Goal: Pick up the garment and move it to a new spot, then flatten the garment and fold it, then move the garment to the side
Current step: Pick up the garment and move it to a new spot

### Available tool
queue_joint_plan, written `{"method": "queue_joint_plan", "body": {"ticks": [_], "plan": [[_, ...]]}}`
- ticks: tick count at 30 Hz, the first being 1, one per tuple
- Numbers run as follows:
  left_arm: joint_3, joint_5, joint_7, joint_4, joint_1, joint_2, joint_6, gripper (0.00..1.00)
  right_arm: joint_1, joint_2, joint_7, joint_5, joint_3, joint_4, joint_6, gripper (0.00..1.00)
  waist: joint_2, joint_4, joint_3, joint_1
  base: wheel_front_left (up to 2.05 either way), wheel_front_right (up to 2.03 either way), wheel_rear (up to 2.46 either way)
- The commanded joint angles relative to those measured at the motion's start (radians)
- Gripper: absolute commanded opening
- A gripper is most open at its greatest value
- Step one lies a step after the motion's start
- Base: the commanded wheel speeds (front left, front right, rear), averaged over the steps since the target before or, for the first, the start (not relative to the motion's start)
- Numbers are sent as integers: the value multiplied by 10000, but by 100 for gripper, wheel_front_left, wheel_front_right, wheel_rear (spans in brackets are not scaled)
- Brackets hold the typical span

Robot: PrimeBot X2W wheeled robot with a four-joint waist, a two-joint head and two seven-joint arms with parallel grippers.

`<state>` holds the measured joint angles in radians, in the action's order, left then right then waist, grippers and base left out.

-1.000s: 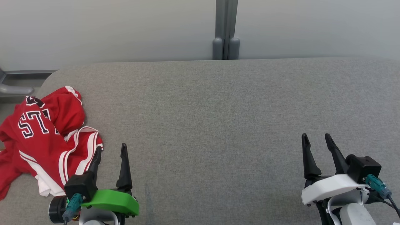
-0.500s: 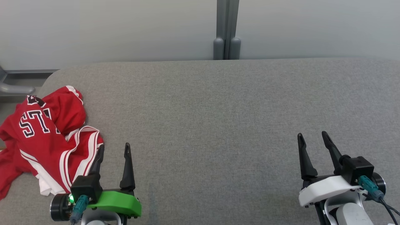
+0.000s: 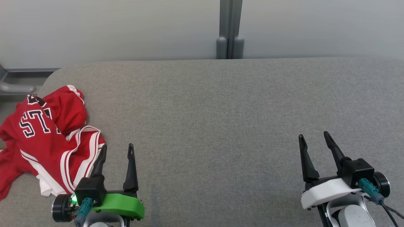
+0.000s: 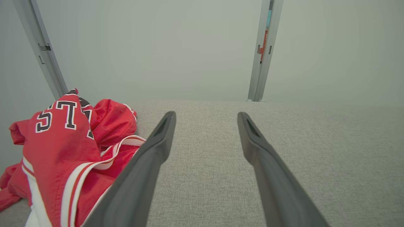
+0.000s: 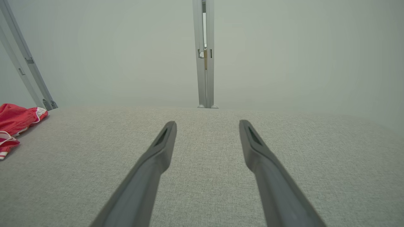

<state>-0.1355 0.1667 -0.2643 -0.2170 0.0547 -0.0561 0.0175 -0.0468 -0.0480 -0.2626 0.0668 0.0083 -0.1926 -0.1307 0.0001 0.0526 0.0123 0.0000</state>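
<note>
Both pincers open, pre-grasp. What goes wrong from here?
1. The jersey lies bunched at the left edge of the grey pad, seemingly draping over it; a one-layer pinch may drag it off.
2. The left pincer sits beside its hem and may shove cloth.
3. The right pincer is far away, so a lopsided lift is likely.

One red garment point(image 3: 44, 142), one grey surface point(image 3: 221, 119) — two grippers, left gripper point(image 3: 117, 146) and right gripper point(image 3: 314, 135), two fingers point(image 3: 130, 170) each

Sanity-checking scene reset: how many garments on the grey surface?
1. A crumpled red garment lies at the left end of the grey surface, just left of the left gripper. Its folds could hide something underneath.
</note>
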Motion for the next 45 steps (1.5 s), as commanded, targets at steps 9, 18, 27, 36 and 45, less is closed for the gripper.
{"method": "queue_joint_plan", "body": {"ticks": [9, 18, 27, 36, 45], "plan": [[1, 11, -5, 5, 138, 11, 52, 100, 104, -38, -35, -55, -99, 75, 0, 100, -1, 254, 1, 0, 0, 0, 0], [61, -140, -4, -35, 71, -4, 98, 100, 221, -37, -33, 0, -96, 205, -1, 100, -1, 1969, -27, 0, 0, 0, 0], [280, -128, -4, -34, -33, -55, 127, 100, 218, -40, -33, 45, -23, 215, -1, 100, -1, 3822, -6, 0, 0, 0, 0], [641, -22, -4, 46, -317, -99, 231, 100, -8, -40, -33, -53, 390, 119, -1, 100, -1, 4717, 42, 0, 0, 0, 0], [893, 36, -3, 211, -475, -57, 256, 100, -218, -40, -33, -57, 655, -72, -1, 100, -1, 4768, 138, 0, 0, 0, 0]]}}
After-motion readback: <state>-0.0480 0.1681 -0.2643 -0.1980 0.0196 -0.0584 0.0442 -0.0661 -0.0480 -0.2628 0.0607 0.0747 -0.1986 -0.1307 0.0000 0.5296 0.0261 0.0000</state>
